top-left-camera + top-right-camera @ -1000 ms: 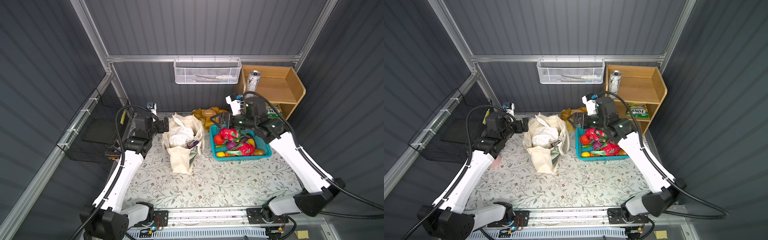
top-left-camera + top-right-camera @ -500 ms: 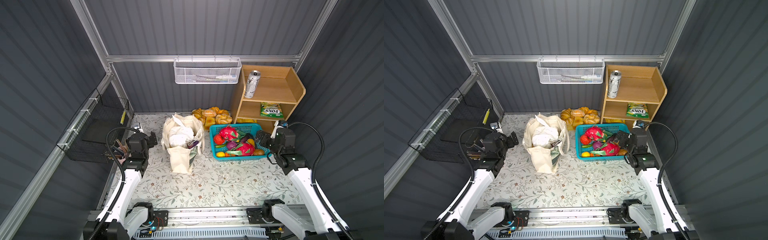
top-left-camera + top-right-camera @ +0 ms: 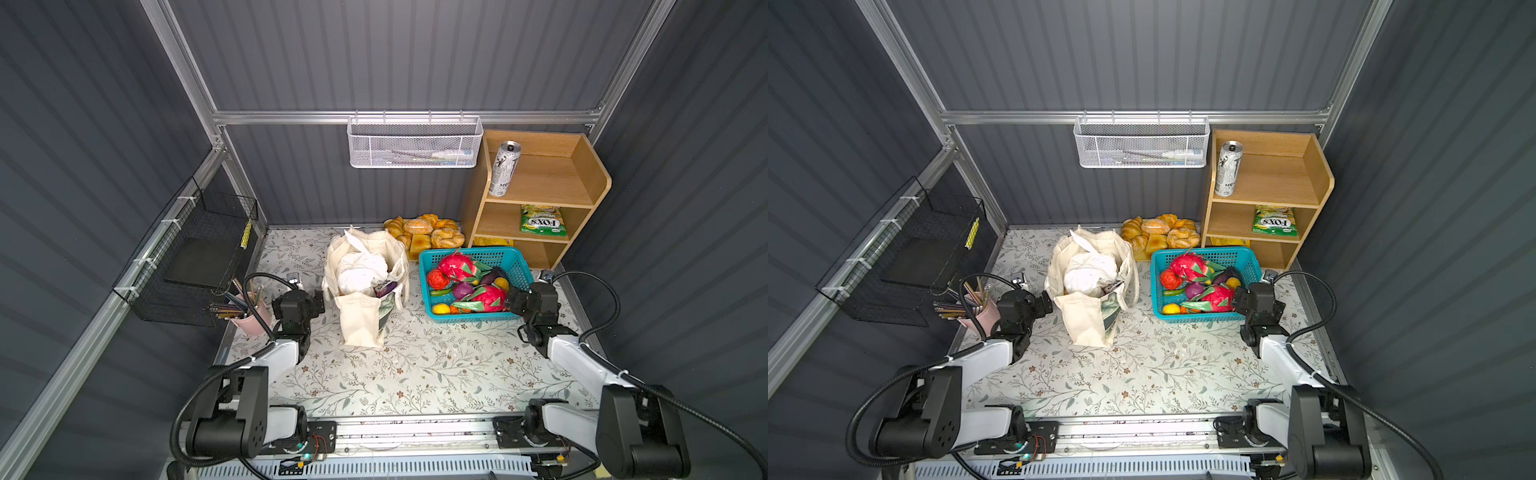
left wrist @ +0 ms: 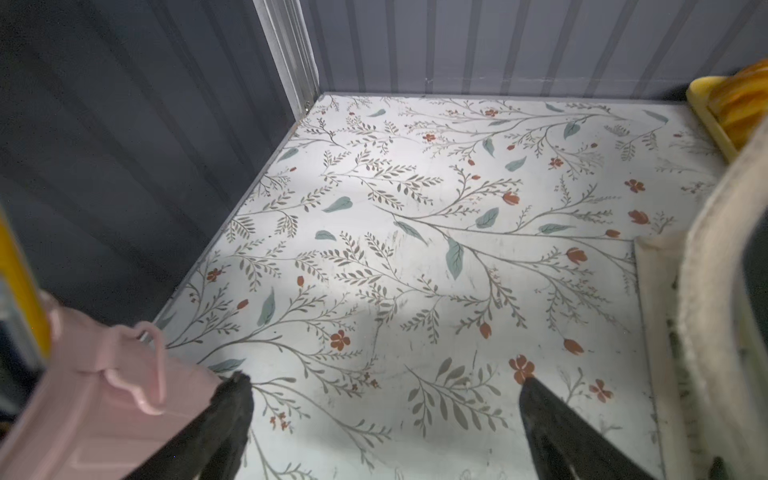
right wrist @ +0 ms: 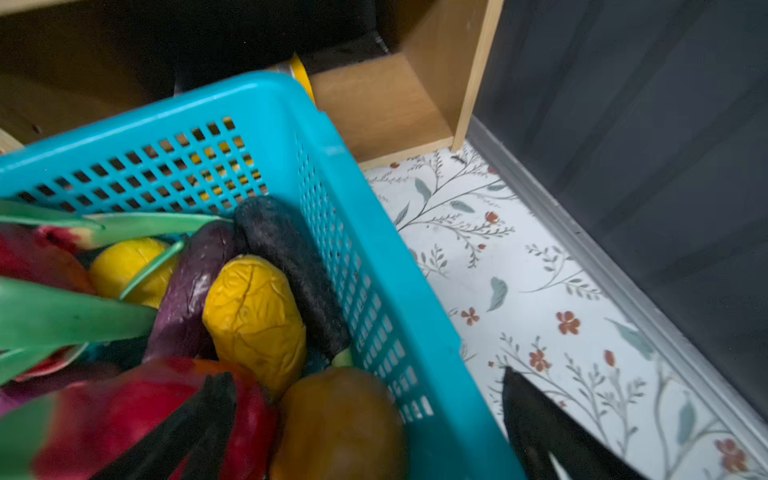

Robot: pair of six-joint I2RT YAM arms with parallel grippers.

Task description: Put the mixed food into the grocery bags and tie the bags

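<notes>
The cream canvas tote (image 3: 359,320) (image 3: 1086,322) stands mid-table with a white bunched bag (image 3: 361,270) inside and a purple pouch (image 3: 386,288) poking out. A silver-white can (image 3: 503,168) (image 3: 1228,168) stands on the shelf top, a green FOX'S pouch (image 3: 542,220) lies one shelf lower, and a yellow packet (image 3: 492,241) lies on the lowest shelf. My left gripper (image 3: 318,299) (image 4: 384,382) is open and empty over bare table, left of the tote. My right gripper (image 3: 513,300) (image 5: 365,376) is open, straddling the blue basket's (image 5: 374,291) right wall, holding nothing.
The blue basket (image 3: 469,318) holds toy fruit and vegetables. Bread rolls (image 3: 424,230) lie behind the tote. A pink cup (image 3: 249,322) (image 4: 95,399) of pencils stands beside my left gripper. The wooden shelf unit (image 3: 590,174) fills the back right corner; wire baskets hang on the walls.
Both arms have drawn back from high over the tote and the basket and come down low near the table's sides. Both grippers stayed open and empty.
</notes>
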